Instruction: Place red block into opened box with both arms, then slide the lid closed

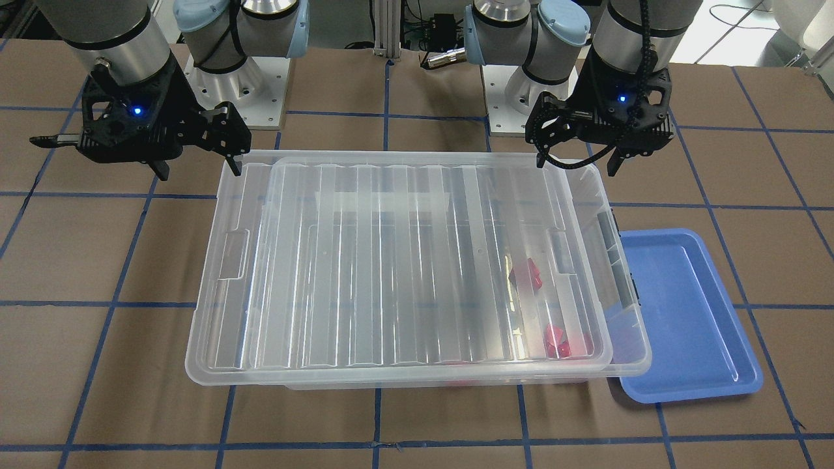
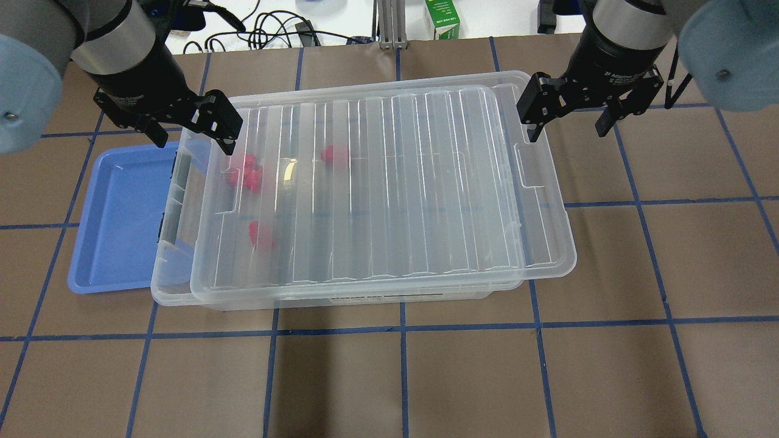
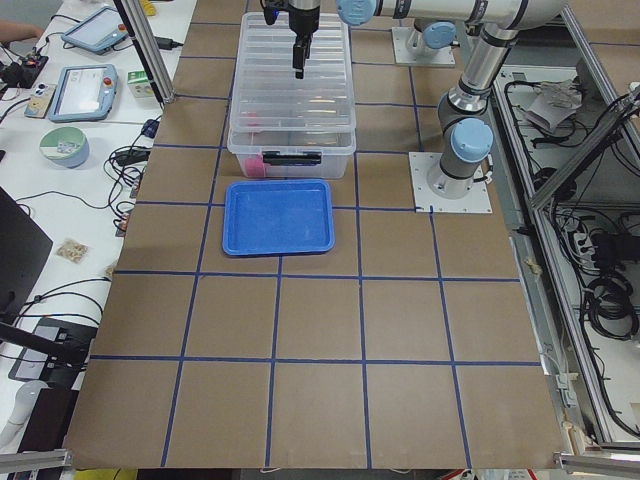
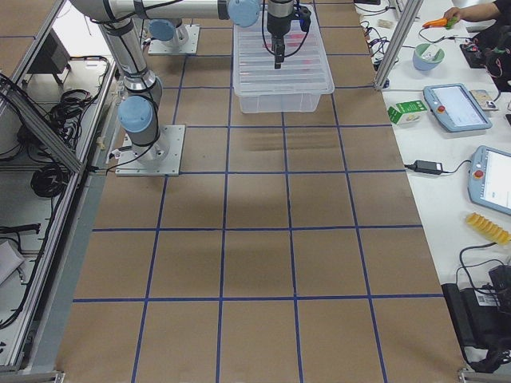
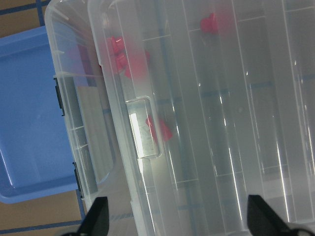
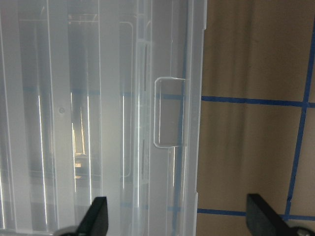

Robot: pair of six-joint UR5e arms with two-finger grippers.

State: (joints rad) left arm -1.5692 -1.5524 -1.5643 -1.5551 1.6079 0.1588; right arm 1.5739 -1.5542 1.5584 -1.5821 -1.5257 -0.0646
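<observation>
The clear box [image 2: 172, 291] stands mid-table with the ribbed lid [image 2: 426, 182] lying flat on it, shifted toward my right, so a strip at the box's left end [image 1: 624, 326] is uncovered. Several red blocks [image 2: 246, 173] [image 1: 526, 273] [image 5: 158, 130] lie inside near that end, seen through the lid. My left gripper [image 2: 192, 137] [image 1: 576, 164] [image 5: 178, 219] hangs open above the middle of the lid's left end, holding nothing. At the lid's far right end my right gripper [image 2: 569, 128] [image 1: 199, 170] [image 6: 179, 219] is open too, empty, over the handle recess [image 6: 170, 113].
A shallow blue tray [image 2: 122, 225] [image 1: 690, 326] lies against the box's left end, beside its dark latch [image 1: 625, 286]. Brown table with blue tape grid all around. Cables and a green carton [image 2: 441, 21] sit beyond the far edge. Arm bases [image 1: 234, 85] stand behind the box.
</observation>
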